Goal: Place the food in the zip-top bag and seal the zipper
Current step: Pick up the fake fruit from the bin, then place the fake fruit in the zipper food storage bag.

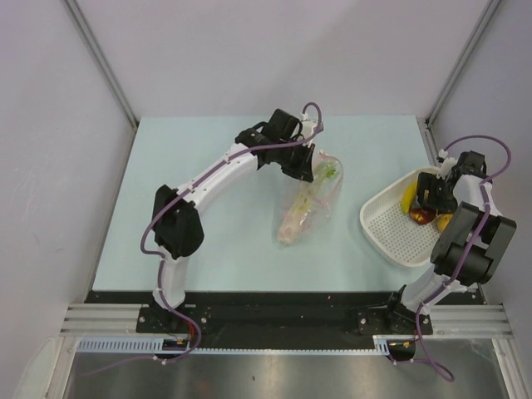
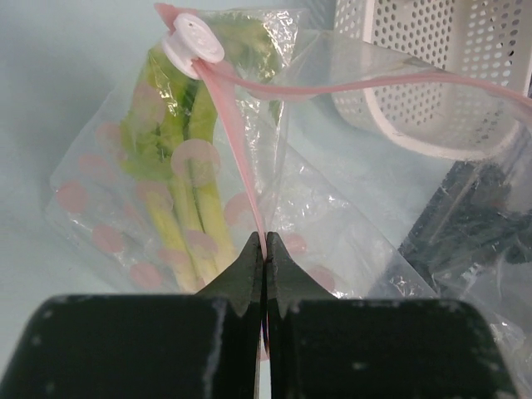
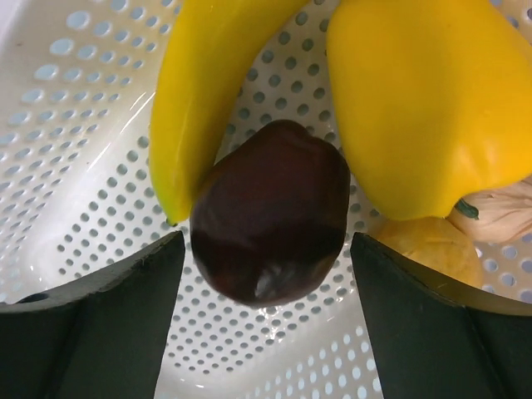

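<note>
Sharing one basket (image 3: 66, 166): one banana (image 3: 199, 91) and one dark fruit (image 3: 270, 212).

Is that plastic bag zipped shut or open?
Open: the zipper splits into two pink strips at the slider; left gripper pinches one.

No readable txt, labels or nos. anywhere; clear crinkly plastic bag (image 2: 108, 166) shows pink printed dots only, seemingly w/o lettering.

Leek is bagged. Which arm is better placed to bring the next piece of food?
Right. The right pincer hangs open in the basket, straddling the dark red fruit. The left pincer is shut on the bag's pink zipper strip, so it is busy holding that.
</note>
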You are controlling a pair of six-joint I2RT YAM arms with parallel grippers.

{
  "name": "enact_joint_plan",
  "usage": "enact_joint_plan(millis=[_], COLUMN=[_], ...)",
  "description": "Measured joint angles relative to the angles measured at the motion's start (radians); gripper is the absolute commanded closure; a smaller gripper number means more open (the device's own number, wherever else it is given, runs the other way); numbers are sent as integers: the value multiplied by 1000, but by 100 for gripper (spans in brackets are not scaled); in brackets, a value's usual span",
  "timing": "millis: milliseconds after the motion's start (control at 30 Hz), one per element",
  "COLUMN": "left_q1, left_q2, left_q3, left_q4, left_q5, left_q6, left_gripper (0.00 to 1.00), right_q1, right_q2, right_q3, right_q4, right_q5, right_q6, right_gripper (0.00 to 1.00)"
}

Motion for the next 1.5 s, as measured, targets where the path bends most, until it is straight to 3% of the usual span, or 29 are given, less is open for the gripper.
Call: enact_joint_plan(millis=[100,133,233,333,500,733,900,1033,1167,1333,1500], left_q1=[-2,-3,-5,-2,16,14,-12,-19,-19,-19,-19], left_q2=[-25,-31,-46,-67,-91,-87,-60,-40,-10,43,55], left_q3=[-15,-17,-21,-21,10,97,132,143,203,294,305], left_q4=[-21,-27,-48,-63,-87,-160,-206,-221,-245,-254,-255], left_q5=[0,0,6,24,67,27,-38,-44,-45,-44,-42], left_q6=[42,50,74,76,61,84,104,103,103,94,80], left_gripper=[100,100,100,100,100,100,100,100,100,100,100], right_q1=[8,11,15,15,1,-14,29,142,262,439,612], right_q2=[21,25,26,20,-56,-214,-315,-386,-478,-520,-481], right_q3=[-9,-12,-13,-15,-22,-22,4,77,118,164,167], right_q4=[32,39,53,50,8,-42,-107,-90,39,208,277], right_q5=[10,10,7,3,-18,-66,-183,-344,-483,-531,-518], right_q6=[11,15,21,24,28,16,37,138,298,464,521], right_gripper=[29,41,64,80,95,100,100,100,100,100,100])
